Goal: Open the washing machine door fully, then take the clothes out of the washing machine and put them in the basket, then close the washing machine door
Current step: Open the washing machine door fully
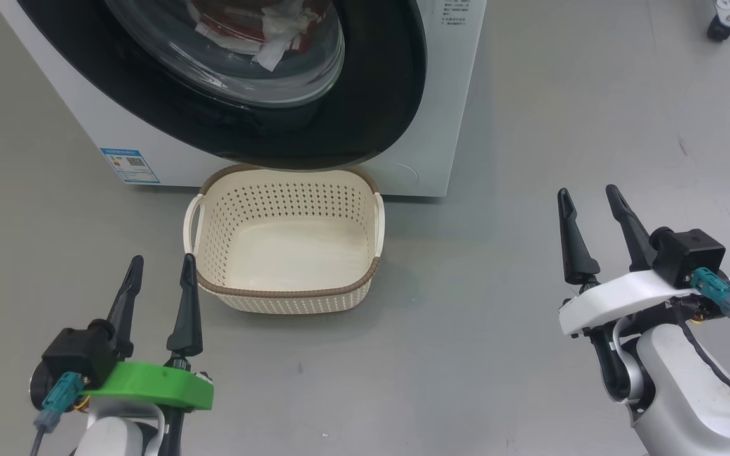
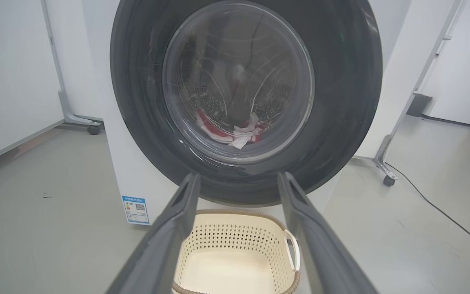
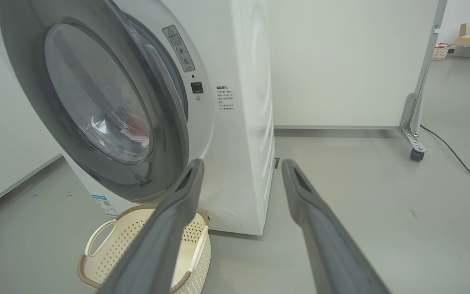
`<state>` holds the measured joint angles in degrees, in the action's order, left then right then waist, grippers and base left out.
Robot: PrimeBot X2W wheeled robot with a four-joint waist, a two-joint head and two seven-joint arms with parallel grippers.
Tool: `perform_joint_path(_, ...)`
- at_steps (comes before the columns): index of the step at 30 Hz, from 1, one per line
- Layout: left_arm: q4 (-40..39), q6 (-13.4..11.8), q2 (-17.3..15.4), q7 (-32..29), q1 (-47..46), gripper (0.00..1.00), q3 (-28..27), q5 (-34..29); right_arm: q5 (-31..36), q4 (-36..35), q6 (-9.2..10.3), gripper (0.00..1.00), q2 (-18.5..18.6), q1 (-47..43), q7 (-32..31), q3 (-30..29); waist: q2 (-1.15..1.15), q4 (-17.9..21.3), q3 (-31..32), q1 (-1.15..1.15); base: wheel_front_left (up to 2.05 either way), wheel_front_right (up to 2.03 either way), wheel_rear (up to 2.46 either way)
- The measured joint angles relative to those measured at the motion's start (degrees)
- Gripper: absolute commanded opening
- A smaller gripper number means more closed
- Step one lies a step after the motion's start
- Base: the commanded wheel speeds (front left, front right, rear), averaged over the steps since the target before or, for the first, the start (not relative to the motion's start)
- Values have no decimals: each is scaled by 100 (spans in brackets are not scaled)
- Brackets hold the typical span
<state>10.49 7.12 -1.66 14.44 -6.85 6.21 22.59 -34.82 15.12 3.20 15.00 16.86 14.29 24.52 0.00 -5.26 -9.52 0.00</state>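
The white washing machine (image 1: 431, 126) (image 2: 133, 175) (image 3: 239, 143) stands ahead. Its black-rimmed washing machine door (image 1: 377, 95) (image 2: 137, 102) (image 3: 27, 61) is slightly ajar; in the right wrist view its right edge stands off the machine's face. Red and white clothes (image 1: 263, 25) (image 2: 235, 132) (image 3: 135, 128) lie behind the glass. An empty cream basket (image 1: 289, 292) (image 2: 239, 212) (image 3: 194, 228) sits on the floor below the door. My left gripper (image 1: 161, 259) (image 2: 239, 174) is open, just left of the basket. My right gripper (image 1: 587, 190) (image 3: 243, 161) is open, well right of it.
Grey floor surrounds the machine. A wheeled partition leg (image 2: 388, 179) (image 3: 414, 153) and a black cable (image 2: 435, 208) (image 3: 459, 159) lie to the machine's right. A white panel (image 2: 10, 73) on casters stands to its left. Another caster (image 1: 717, 28) shows at the far right.
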Motion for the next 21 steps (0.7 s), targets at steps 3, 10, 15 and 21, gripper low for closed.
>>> perform_joint_path(3,-3,0,0,0,13,100,1,-1,22,-104,7,100,-21,-12,15,-38,0,10,-5,0,0,0,0)
perform_joint_path(10,-13,0,0,0,13,100,15,-1,80,-265,48,100,-22,-148,15,-123,0,25,-30,0,0,0,0)
perform_joint_path(15,-18,0,0,0,13,100,27,-1,129,-349,57,100,-25,-229,15,-152,0,23,-50,0,0,0,0)
perform_joint_path(21,-22,0,0,0,14,100,45,-1,192,-455,99,100,-32,-255,15,-202,0,17,-74,0,0,0,0)
